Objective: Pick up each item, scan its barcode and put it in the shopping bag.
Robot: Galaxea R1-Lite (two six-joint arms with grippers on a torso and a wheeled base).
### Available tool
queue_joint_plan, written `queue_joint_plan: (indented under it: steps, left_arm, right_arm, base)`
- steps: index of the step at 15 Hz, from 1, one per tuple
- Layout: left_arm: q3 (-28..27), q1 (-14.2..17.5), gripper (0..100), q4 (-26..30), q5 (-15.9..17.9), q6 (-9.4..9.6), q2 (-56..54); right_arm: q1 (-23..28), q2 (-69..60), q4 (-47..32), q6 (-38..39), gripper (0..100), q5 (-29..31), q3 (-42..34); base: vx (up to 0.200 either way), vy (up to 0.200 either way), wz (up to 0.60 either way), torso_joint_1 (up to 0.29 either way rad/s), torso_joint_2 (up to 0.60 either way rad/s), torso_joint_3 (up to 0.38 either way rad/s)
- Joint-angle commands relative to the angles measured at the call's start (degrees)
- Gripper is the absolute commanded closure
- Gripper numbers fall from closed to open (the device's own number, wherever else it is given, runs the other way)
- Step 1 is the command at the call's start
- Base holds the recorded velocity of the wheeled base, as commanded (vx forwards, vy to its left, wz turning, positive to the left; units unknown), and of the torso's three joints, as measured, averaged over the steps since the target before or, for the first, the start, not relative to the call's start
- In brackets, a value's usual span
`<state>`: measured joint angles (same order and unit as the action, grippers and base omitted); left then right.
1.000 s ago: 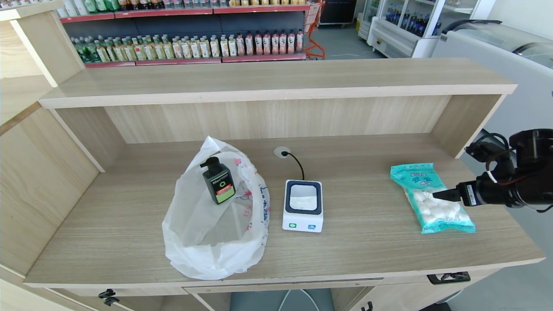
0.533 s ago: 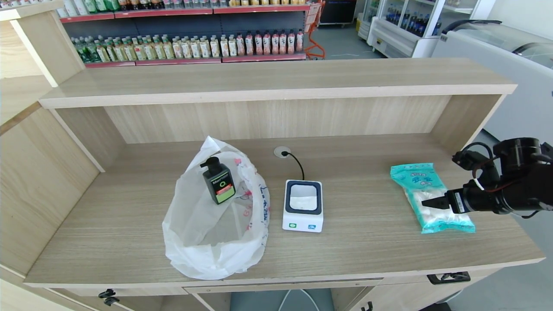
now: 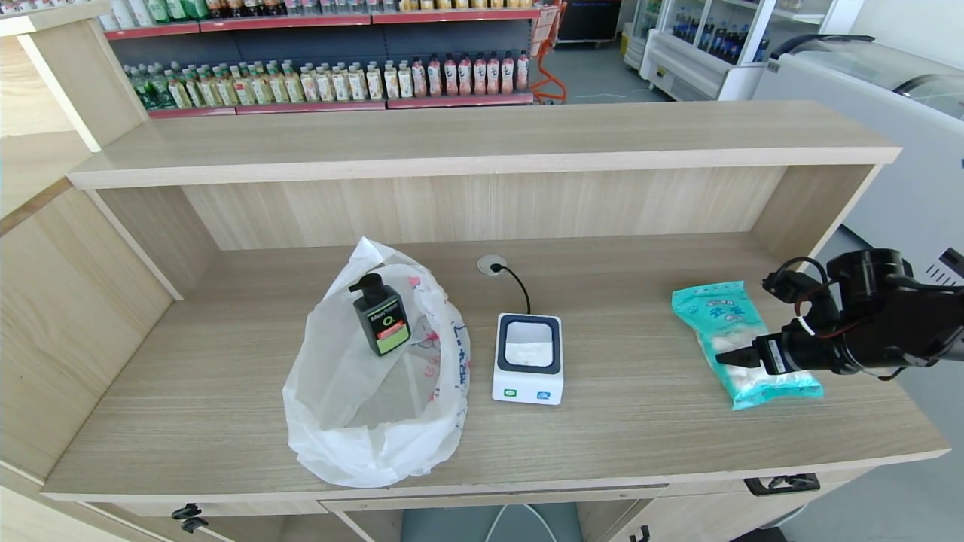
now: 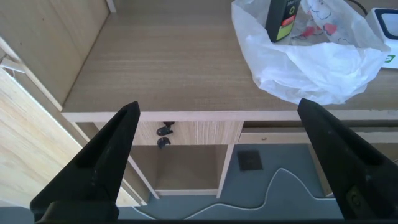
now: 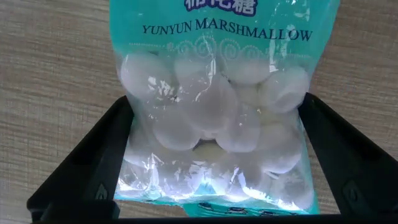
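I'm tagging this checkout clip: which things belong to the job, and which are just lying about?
Job: marshmallow bag, scanner, shopping bag, pump bottle inside it, right gripper at the marshmallow bag.
Lying about: scanner cable, drinks shelves, fridges.

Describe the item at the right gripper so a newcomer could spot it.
On the light wooden counter, look right of the white, dark-framed barcode scanner. There lies a flat teal plastic packet of white puffy balls, straddled by the right gripper. Unlike the black pump bottle, it lies outside the white plastic shopping bag.
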<state>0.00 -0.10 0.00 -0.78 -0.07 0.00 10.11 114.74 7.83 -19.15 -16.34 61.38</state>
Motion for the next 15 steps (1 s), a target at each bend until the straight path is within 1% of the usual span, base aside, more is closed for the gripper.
queue_joint_plan:
  steps: [1, 2, 7, 12, 14, 15]
  left_arm:
    - [0.0, 0.0, 0, 0.0, 0.0, -0.01, 0.1]
    - [0.0, 0.0, 0, 0.0, 0.0, -0.01, 0.1]
    - [0.0, 0.0, 0, 0.0, 0.0, -0.01, 0.1]
    - [0.0, 0.0, 0, 0.0, 0.0, -0.01, 0.1]
    - [0.0, 0.0, 0, 0.0, 0.0, -0.01, 0.0]
    - [0.0, 0.0, 0, 0.0, 0.0, -0.01, 0.1]
  right_arm:
    - [0.0, 0.8, -0.3, 0.0, 0, 0.0, 0.0]
    - [0.1, 0.8, -0.4, 0.0, 100, 0.0, 0.0]
    - [-0.1, 0.0, 0.0, 0.0, 100, 0.1, 0.1]
    - [-0.2, -4.1, 0.1, 0.0, 100, 0.0, 1.0]
    - [-1.0, -7.3, 3.3, -0.1, 100, 0.0, 0.9]
    - [-1.1, -7.9, 3.8, -0.1, 100, 0.0, 0.8]
  base:
    - [0.000, 0.000, 0.00, 0.000, 0.00, 0.000]
    - [0.000, 0.000, 0.00, 0.000, 0.00, 0.000]
    - [0.000, 0.000, 0.00, 0.000, 0.00, 0.000]
    - [0.000, 0.000, 0.00, 0.000, 0.00, 0.000]
    - [0.000, 0.000, 0.00, 0.000, 0.00, 0.000]
    - [0.000, 0.000, 0.00, 0.000, 0.00, 0.000]
